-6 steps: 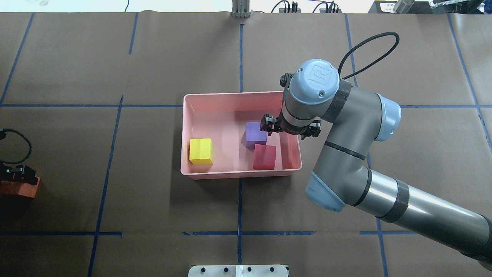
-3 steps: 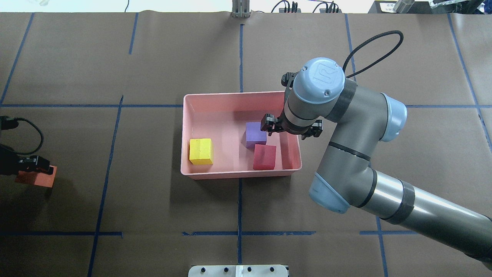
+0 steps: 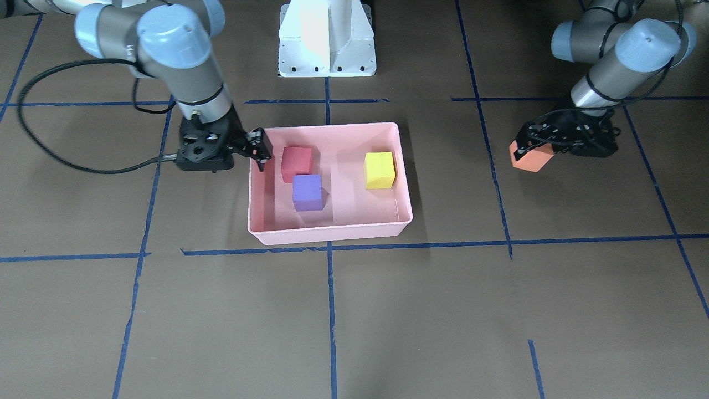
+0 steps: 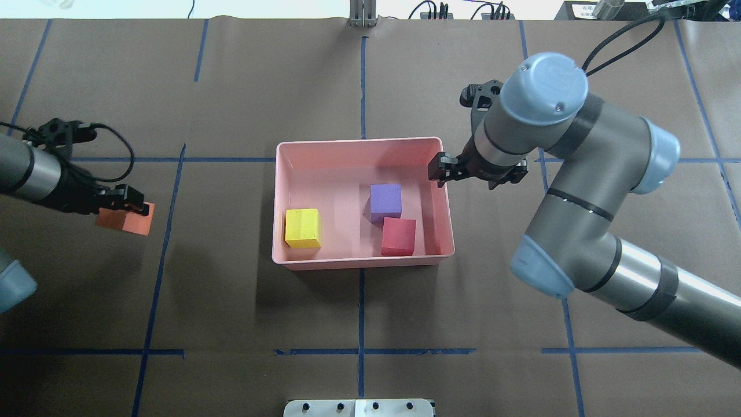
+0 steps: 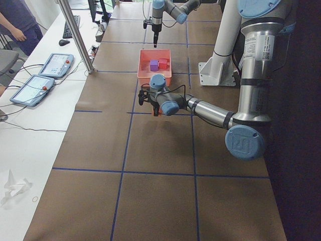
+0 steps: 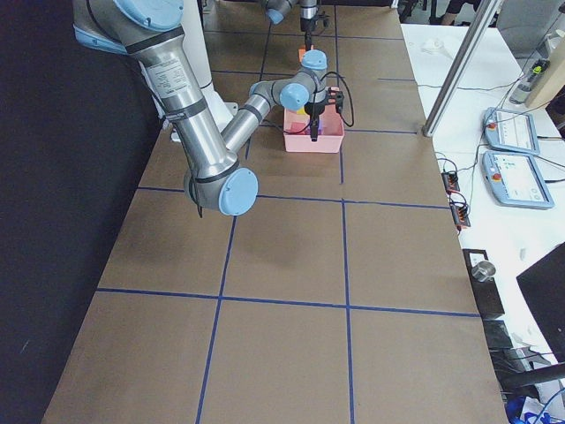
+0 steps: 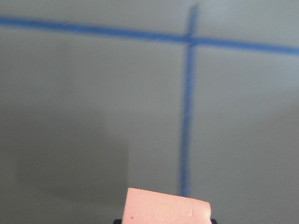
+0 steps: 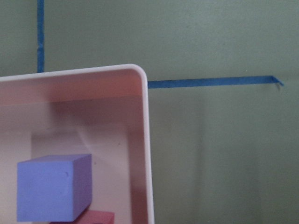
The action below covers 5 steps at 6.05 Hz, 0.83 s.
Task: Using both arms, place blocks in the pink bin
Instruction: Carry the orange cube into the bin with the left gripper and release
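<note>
The pink bin [image 4: 359, 141] sits mid-table and holds the yellow block [image 4: 303, 227], the purple block [image 4: 386, 201] and the red block [image 4: 398, 236]. My right gripper [image 4: 479, 169] is open and empty, raised above the bin's right wall; it also shows in the front view [image 3: 224, 148]. The right wrist view shows the bin's corner [image 8: 140, 74] and the purple block [image 8: 51, 186]. My left gripper [image 4: 130, 211] is shut on the orange block [image 4: 126, 220] and holds it above the table, well left of the bin. The orange block also shows in the front view [image 3: 530, 157] and the left wrist view [image 7: 166, 207].
The white pedestal base [image 3: 327, 39] stands behind the bin on the robot's side. Blue tape lines [image 4: 361, 313] cross the brown table cover. Operator tablets [image 5: 55, 64] and a metal post [image 5: 75, 35] stand beside the table's far side.
My right gripper has risen and moved right, from over the bin's inside to its right wall. My left gripper has lifted the orange block and carried it towards the bin.
</note>
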Motion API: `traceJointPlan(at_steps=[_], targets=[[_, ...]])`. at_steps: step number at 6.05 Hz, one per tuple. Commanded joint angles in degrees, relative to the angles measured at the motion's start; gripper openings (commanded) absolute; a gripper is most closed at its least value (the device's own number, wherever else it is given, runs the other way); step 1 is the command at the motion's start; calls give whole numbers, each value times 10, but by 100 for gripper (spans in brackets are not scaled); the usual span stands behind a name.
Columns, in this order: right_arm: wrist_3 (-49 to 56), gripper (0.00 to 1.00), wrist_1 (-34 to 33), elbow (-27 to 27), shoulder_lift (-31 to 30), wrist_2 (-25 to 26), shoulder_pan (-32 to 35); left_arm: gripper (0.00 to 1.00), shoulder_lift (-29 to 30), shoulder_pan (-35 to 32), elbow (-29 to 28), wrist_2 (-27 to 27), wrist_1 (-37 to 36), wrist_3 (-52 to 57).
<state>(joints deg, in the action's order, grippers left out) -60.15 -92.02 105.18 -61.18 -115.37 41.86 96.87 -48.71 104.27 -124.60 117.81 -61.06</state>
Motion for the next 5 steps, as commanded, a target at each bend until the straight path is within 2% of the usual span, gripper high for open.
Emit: traceJointPlan(at_steps=[1, 2, 3, 4, 5], targets=[[154, 100, 1, 21, -71, -57, 85, 36, 169, 4, 1, 1, -188, -1], [244, 100, 1, 38, -124, -81, 128, 36, 256, 25, -2, 4, -293, -19], [333, 100, 2, 52, -179, -106, 179, 36, 321, 62, -26, 13, -308, -85], [420, 100, 5, 63, -231, -128, 227, 36, 388, 94, -71, 48, -310, -140], [477, 100, 7, 68, -268, -140, 261, 55, 439, 130, -118, 94, -308, -204]])
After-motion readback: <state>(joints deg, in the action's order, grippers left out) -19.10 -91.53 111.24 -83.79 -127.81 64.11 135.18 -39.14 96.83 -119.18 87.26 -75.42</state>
